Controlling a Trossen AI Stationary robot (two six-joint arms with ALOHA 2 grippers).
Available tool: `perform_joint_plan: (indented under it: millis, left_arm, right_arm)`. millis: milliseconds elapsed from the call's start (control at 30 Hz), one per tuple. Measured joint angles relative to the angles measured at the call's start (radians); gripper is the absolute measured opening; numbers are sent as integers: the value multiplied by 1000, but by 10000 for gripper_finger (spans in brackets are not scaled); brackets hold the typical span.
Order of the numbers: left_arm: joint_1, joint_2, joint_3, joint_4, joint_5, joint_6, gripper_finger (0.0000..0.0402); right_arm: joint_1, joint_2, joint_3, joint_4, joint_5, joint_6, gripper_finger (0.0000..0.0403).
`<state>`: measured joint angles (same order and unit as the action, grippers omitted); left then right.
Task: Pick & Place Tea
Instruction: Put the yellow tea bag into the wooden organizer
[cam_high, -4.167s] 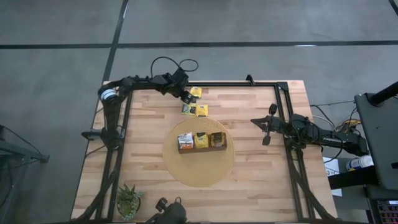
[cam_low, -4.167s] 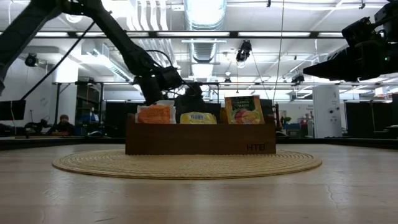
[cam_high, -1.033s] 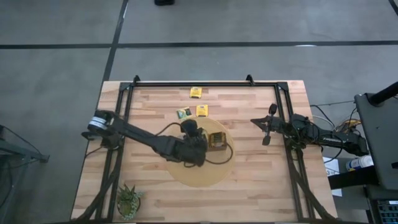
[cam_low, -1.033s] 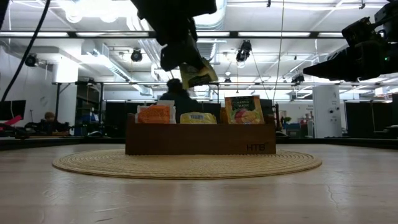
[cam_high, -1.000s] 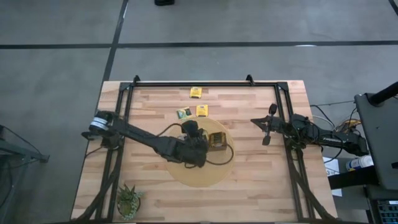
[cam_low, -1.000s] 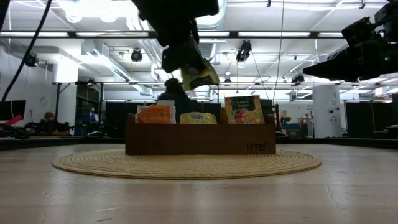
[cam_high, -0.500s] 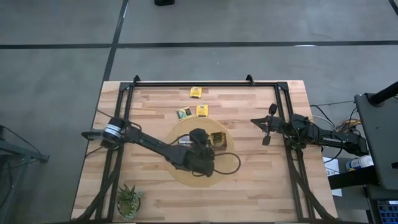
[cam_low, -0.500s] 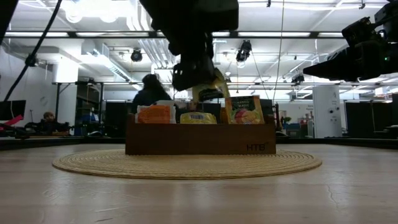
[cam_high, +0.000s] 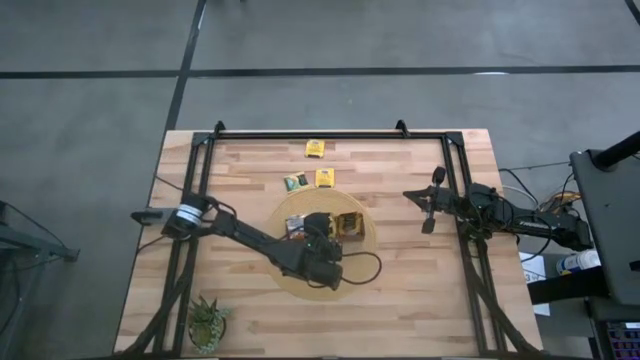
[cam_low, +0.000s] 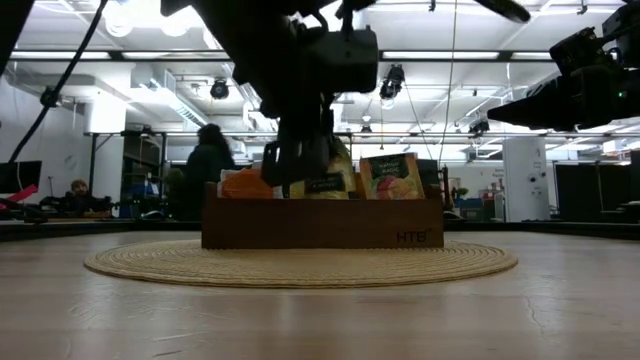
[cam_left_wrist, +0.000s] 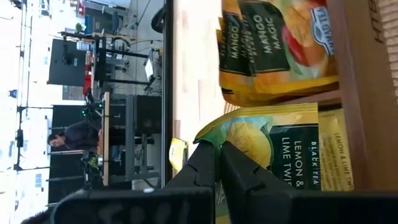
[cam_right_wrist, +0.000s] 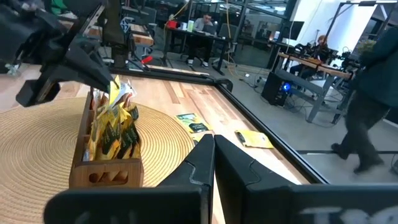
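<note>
A dark-brown box stands on a round woven mat and holds upright tea sachets: orange ones, yellow ones, and mango ones. My left gripper hangs over the box's middle compartment, shut on a yellow lemon-and-lime sachet. Three loose sachets lie flat on the far part of the table. My right gripper waits shut near the table's right edge, with nothing in it. My left gripper pinches the yellow sachet's top corner between its two fingers, coming from above and pointing more sideways than down. The sachet hangs upright below the fingers, and its lower part sits inside the middle compartment, beside the mango sachets.
A small potted plant stands at the table's near left corner. A black frame rail runs along the table's far edge and sides. People move in the room behind the table.
My left gripper has gone down and slightly toward the table's near edge, still shut on the yellow sachet. The sachet was held clear above the box and now hangs with its lower part in the middle compartment.
</note>
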<state>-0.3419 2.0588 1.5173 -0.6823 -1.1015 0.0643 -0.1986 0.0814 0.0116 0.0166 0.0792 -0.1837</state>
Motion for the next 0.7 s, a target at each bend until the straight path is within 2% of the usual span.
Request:
perform_joint_plan:
  millis: [500, 700]
  left_arm:
    - [-15, 36, -1, 0, -23, -17, 6]
    - [-16, 36, 0, 5, 56, -42, 6]
  right_arm:
    - [0, 0, 0, 0, 0, 0, 9]
    - [0, 0, 0, 0, 0, 0, 9]
